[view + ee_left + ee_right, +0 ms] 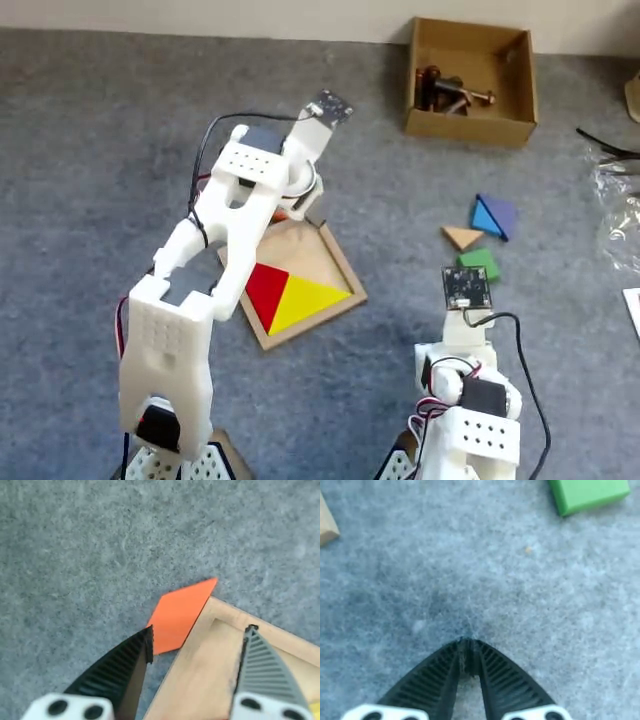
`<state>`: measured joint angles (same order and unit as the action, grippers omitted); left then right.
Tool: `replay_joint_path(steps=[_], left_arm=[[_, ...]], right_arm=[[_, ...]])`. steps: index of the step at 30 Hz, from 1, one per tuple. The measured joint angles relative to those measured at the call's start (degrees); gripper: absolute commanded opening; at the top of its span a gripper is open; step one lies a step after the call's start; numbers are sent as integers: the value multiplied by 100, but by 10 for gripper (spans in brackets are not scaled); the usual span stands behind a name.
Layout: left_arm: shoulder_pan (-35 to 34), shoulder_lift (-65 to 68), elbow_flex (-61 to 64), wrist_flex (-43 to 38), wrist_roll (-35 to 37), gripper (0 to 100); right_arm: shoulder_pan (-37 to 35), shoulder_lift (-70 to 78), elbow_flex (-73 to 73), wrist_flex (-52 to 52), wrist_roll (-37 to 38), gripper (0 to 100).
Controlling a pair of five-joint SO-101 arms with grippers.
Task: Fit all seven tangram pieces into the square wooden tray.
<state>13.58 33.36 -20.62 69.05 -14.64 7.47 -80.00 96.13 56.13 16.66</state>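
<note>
Left arm (215,250): white printed shells, blocky, with open cut-outs between the links.
Right arm (470,410): same white plastic, in rounded and boxy segments.
Hole grids (165,325): rows of small round holes across the flat white faces of both arms.
Servos (487,395): black boxes set into the white joints.
Cables (205,150): thin black loops along both arms, with red-and-white wire bundles (122,325) lower down.
Wrist boards (467,287): small, dark, square circuit boards, one per wrist.
Left claw (199,630): ribbed fingers (125,660) tapering to points, one black and one grey, on white mounts with dark round holes.
Right claw (468,642): both fingers black, ribbed and pointed, on white mounts with dark holes.
</note>
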Motion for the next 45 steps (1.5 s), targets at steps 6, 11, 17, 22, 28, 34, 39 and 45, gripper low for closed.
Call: replay_joint_path(steps=[6, 11, 17, 22, 28, 34, 39, 45], left_arm=[[0, 0, 0, 237, 0, 256], [176, 0, 0, 448, 0, 256], [431, 0, 0, 1011, 0, 255], [422, -53, 0, 1310, 0, 255], [9, -835, 0, 1415, 0, 255], [-738, -993, -26, 1257, 0, 255], [-1213, -624, -70, 642, 9, 255], [-1407, 114, -88, -9, 0, 258]], right_arm=[[0, 0, 0, 0, 0, 12], [0, 0, 0, 0, 0, 12], [0, 0, 0, 0, 0, 12], [0, 0, 0, 0, 0, 12], [0, 0, 0, 0, 0, 12], [0, 0, 0, 0, 0, 12], [0, 0, 0, 0, 0, 12], [0, 0, 0, 0, 0, 12]])
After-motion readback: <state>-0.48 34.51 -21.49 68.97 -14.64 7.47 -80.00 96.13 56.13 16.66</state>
